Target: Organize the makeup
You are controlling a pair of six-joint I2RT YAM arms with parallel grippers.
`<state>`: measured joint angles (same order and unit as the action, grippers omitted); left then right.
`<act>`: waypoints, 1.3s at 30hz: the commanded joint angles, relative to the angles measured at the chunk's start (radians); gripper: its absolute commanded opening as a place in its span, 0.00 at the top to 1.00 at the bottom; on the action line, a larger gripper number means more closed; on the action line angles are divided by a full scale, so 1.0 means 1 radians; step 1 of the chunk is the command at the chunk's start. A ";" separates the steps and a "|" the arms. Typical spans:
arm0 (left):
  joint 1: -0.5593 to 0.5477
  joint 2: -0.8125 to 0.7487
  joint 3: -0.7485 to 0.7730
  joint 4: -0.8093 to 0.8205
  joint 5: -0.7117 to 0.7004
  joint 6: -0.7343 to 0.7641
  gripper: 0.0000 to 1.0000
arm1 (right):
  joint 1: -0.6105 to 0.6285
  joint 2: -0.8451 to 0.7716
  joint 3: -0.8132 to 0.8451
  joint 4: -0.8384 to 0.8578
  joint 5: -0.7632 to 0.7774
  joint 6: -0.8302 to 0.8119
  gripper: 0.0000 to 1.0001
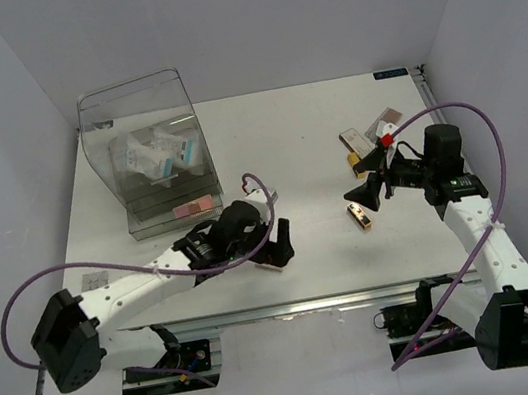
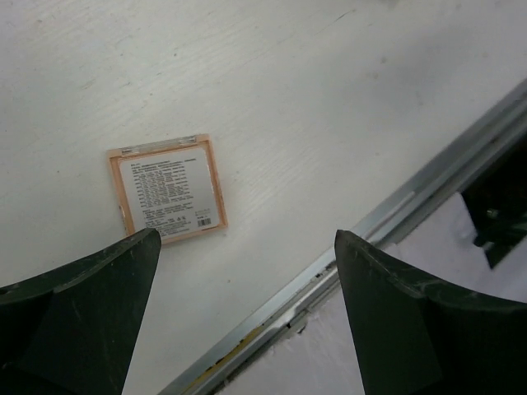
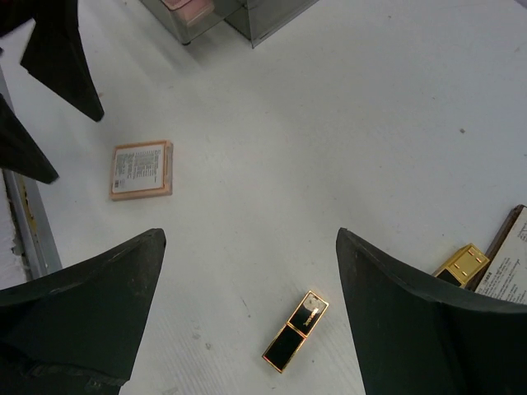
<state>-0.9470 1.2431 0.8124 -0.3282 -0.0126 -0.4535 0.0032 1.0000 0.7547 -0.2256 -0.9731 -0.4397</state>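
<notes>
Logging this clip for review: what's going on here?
Two arms are sorting makeup on a white table. The left gripper hangs open over a square peach palette lying label-up near the table's front edge. The right gripper, also open and empty, hovers above a black-and-gold lipstick tube. The clear box already holds packets and a pink palette. More items lie far right.
</notes>
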 commanded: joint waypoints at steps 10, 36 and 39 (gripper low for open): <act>-0.053 0.333 0.153 -0.088 -0.322 0.107 0.02 | -0.081 -0.003 -0.011 0.055 -0.092 0.044 0.10; -0.053 0.427 0.141 -0.056 -0.238 0.058 0.03 | -0.099 -0.011 -0.017 0.059 -0.101 0.044 0.10; -0.053 0.432 0.144 -0.056 -0.244 0.048 0.07 | -0.100 -0.013 -0.017 0.060 -0.101 0.044 0.10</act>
<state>-0.9970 1.6798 0.9558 -0.3889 -0.2297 -0.3793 -0.0907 1.0019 0.7383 -0.2001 -1.0455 -0.4000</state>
